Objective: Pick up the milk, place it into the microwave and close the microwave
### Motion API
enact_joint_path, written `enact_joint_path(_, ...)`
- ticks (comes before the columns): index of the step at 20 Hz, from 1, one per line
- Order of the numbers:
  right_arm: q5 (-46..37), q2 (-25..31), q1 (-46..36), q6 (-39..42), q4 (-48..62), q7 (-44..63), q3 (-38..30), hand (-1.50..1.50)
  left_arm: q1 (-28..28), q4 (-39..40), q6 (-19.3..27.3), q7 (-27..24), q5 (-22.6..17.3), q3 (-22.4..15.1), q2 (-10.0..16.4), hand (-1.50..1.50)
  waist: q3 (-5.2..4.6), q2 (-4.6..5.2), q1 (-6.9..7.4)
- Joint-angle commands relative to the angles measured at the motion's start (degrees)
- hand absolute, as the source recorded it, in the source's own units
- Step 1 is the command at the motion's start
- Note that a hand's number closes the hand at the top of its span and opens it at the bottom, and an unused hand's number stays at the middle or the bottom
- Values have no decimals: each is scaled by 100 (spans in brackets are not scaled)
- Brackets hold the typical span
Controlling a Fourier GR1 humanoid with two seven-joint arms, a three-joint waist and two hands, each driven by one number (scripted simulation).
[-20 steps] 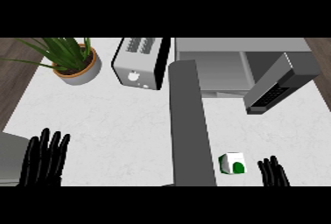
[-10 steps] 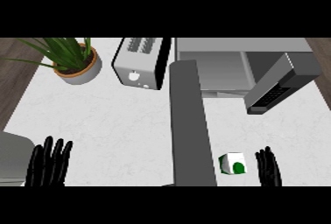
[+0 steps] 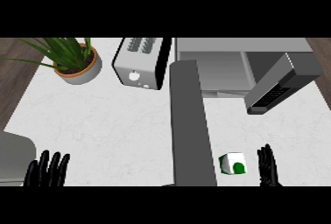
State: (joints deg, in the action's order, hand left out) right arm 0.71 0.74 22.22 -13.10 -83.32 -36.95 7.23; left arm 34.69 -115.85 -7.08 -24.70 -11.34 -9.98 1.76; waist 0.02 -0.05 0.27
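A small white milk carton with a green mark stands on the white counter near the front right. My right hand is just right of it, fingers straight and pointing up, a narrow gap apart from the carton. The microwave sits at the back right with its cavity showing and its door swung out on the left. At the lower left edge my left hand is open, fingers up, holding nothing.
A silver toaster stands at the back middle, a potted plant at the back left. The long grey microwave door runs down the middle, left of the carton. A grey object sits at the left edge.
The left hand has slid down toward the lower edge. The right hand has come closer to the carton's right side. The carton has not moved.
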Motion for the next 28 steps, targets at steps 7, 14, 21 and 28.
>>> enact_joint_path(7,138,-52,-747,137,1982,-1370,-515,-150,-3,263,-194,-293,-232,182,94,-150,-1,2,-5)
enact_joint_path(14,250,255,-1211,523,2948,-1910,-887,-150,53,82,-162,-189,-248,259,154,-150,-1,2,-5)
enact_joint_path(21,146,155,-1438,568,3168,-2210,-831,-150,546,-97,-190,-426,-31,-48,98,-150,-2,-4,5)
enact_joint_path(28,218,28,-1747,621,3637,-2207,-801,-150,263,247,-168,-561,-75,125,95,-150,-1,3,0)
